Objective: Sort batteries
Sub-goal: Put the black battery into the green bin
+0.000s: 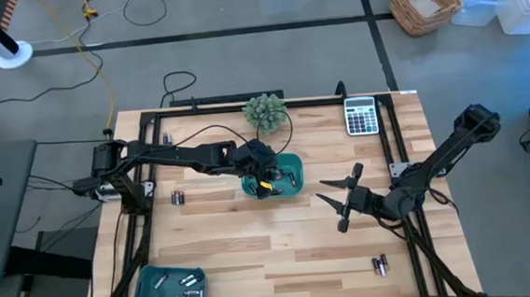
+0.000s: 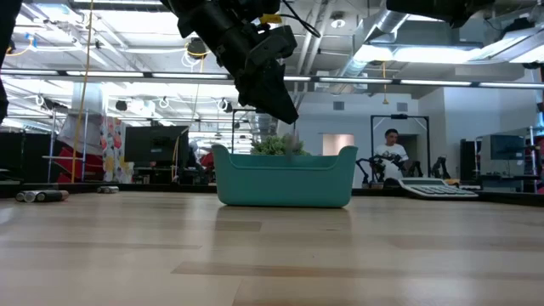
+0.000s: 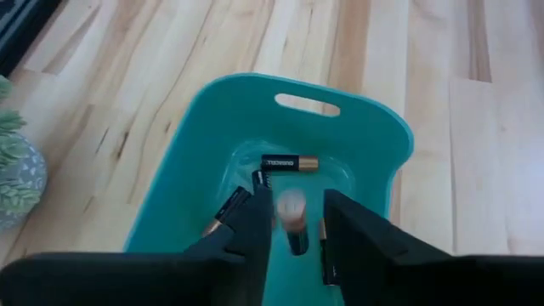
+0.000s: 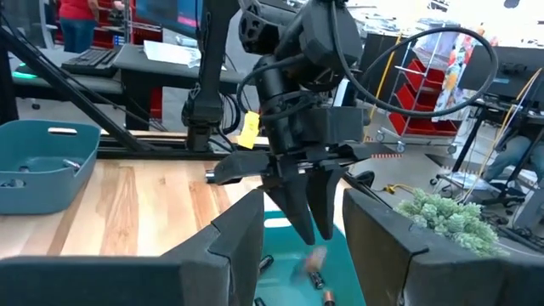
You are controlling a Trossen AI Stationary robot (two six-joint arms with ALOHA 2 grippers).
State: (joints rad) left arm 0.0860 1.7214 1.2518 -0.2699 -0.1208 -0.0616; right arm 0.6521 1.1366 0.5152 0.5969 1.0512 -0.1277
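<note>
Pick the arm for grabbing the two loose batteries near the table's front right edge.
Right. Its hand hangs open over bare wood, nearer the two batteries. The left hand is over the middle tray, with a battery dropping between its fingers.

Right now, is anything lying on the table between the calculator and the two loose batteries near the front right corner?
No objects; only the right end effector hangs over that stretch between calculator and batteries, per the high view.
</note>
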